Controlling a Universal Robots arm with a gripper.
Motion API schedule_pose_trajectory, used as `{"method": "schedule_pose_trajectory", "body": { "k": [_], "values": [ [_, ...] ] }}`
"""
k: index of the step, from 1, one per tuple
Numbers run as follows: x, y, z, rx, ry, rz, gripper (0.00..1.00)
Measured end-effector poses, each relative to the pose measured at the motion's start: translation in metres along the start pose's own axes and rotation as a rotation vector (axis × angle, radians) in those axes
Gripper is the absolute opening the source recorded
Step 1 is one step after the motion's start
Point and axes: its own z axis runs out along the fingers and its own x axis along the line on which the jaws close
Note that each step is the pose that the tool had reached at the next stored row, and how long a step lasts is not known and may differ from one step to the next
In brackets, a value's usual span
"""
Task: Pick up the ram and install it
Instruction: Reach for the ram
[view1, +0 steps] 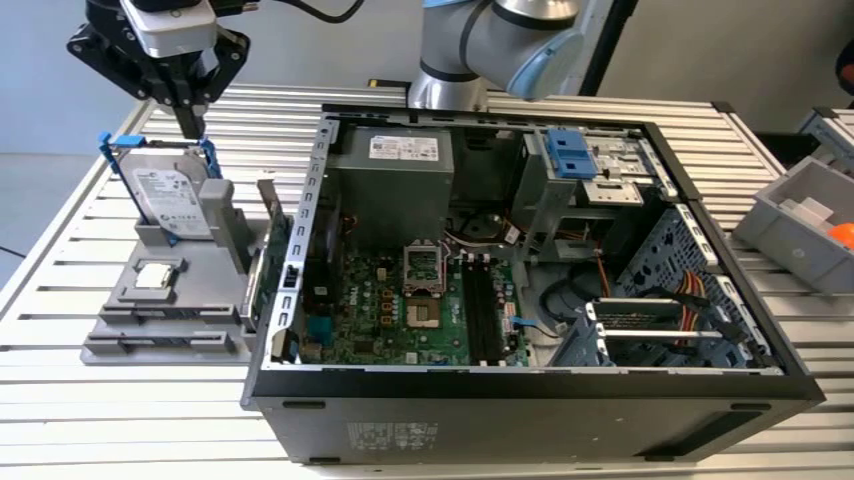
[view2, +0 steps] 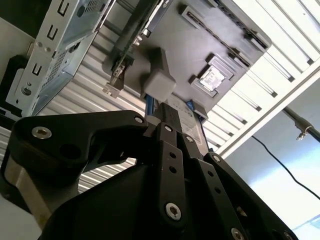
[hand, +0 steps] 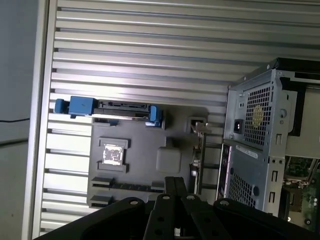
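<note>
Ram, long thin dark circuit stick (hand: 137, 186): prob the slim dark strip standing on edge in the long slot of the flat grey moulded holder tray (hand: 140, 150), just ahead of the fingertips in the first wrist view; too slim to call for sure. Step in hand, as judged: the reach for the pickup, nothing lifted yet. To do it well: spread the jaws before any descent, else only shut tips butting on the stick's top edge. Set the jaws across the thin faces, not along the length. Take hold near mid-length, so no tilt on the lift. Pull straight up out of the slot, no twist. Mind the neighbours on the same tray: upright silver boxy hard drive w/ blue rails (view1: 171, 205), tall green expansion card w/ metal bracket (view1: 274, 262) btwn tray and open black computer case (view1: 534, 395), small square silver processor chip (view1: 158, 276) lying flat. All close enough to clip on a sloppy approach. Black two-finger gripper (view1: 195, 125): fingers together, no real gap, nothing btwn them, touching nothing. Hangs above the tray, tips down, near the hard drive's top edge in the exterior view but apart from it, high over the ribbed aluminium table (view1: 120, 430).
</note>
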Motion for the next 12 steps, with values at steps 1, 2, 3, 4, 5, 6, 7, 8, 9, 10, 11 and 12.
{"method": "schedule_pose_trajectory", "body": {
  "k": [1, 2, 3, 4, 5, 6, 7, 8, 9, 10, 11, 12],
  "values": [
    [0.0005, 0.0000, 0.0001, -0.0001, -0.0001, 0.000, 0.00],
    [0.0010, 0.0001, 0.0002, -0.0001, 0.0000, -0.001, 0.00],
    [0.0014, 0.0001, 0.0002, 0.0000, 0.0000, -0.001, 0.00],
    [0.0019, 0.0001, 0.0003, 0.0000, 0.0000, -0.002, 0.00],
    [0.0025, 0.0002, 0.0003, 0.0001, 0.0001, -0.002, 0.00],
    [0.0030, 0.0002, 0.0003, 0.0001, 0.0001, -0.003, 0.00],
    [0.0040, 0.0003, 0.0004, 0.0001, 0.0001, -0.004, 0.00],
    [0.0053, 0.0003, 0.0005, 0.0001, 0.0002, -0.004, 0.00],
    [0.0067, 0.0005, 0.0006, 0.0001, 0.0002, -0.004, 0.00],
    [0.0084, 0.0006, 0.0006, 0.0002, 0.0002, -0.005, 0.00],
    [0.0105, 0.0007, 0.0007, 0.0002, 0.0002, -0.006, 0.00],
    [0.0126, 0.0009, 0.0008, 0.0002, 0.0003, -0.007, 0.00]
  ]
}}
